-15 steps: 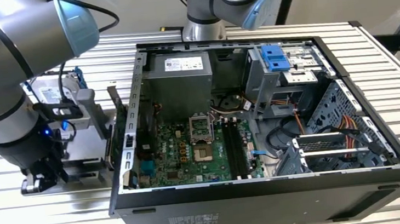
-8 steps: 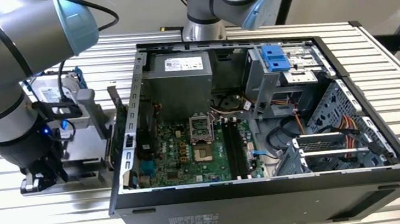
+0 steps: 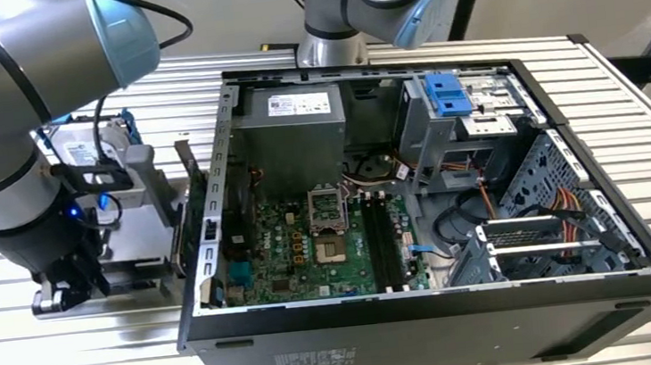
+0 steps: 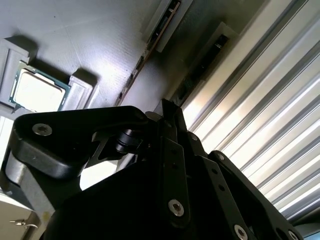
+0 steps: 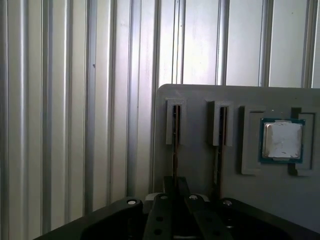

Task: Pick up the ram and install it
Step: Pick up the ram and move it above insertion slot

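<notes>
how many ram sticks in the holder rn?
2. Both stand on edge in the holder's slots: one ram nearest the gripper, the other between it and the processor. More may be hidden.

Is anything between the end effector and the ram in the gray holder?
Nothing visible. In the first wrist view the end effector sits right at the ram, standing on edge in its gray holder slot; the second stick and processor chip are off to one side.
</notes>
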You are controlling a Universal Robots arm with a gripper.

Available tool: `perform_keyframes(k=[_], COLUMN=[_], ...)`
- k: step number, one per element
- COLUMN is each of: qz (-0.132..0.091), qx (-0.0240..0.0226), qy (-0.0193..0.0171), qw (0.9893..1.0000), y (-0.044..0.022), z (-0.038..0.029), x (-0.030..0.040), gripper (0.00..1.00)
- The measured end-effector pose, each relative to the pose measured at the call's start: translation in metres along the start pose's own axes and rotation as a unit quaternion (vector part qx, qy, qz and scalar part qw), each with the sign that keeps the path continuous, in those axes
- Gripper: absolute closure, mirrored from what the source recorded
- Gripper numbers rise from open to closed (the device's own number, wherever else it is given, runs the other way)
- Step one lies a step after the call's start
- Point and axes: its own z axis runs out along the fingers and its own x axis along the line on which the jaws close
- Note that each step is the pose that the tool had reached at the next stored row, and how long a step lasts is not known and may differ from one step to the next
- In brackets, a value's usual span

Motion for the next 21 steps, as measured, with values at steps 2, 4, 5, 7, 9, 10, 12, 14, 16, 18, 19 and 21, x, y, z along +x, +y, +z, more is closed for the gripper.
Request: perform_keyframes(k=[2,4,5,7,9,10,12,14,16,18,19,21], qz=[0.0,0.0,0.0,0.0,0.0,0.0,0.0,0.0,0.0,0.0,0.0,0.0], qx=[0.0,0.0,0.0,0.0,0.0,0.0001,0.0,0.0,0.0,0.0,0.0,0.0], qy=[0.0,0.0,0.0,0.0,0.0,0.0,0.0,0.0,0.0,0.0,0.0,0.0], qw=[1.0,1.0,1.0,1.0,1.0,1.0,1.0,1.0,1.0,1.0,1.0,1.0], y=[0.0,0.0,0.0001,0.0001,0.0001,0.0001,0.0001,0.0001,0.0001,0.0001,0.0001,0.0001], z=[-0.0005,-0.0011,-0.0015,-0.0022,-0.003,-0.0033,-0.004,-0.0046,-0.0051,-0.0058,-0.0062,-0.0069], x=[0.0,0.0,0.0,0.0,0.0,0.0,0.0,0.0,0.0,0.0,0.0001,0.0001], gripper=[1.0,1.0,1.0,1.0,1.0,1.0,1.0,1.0,1.0,1.0,1.0,1.0])
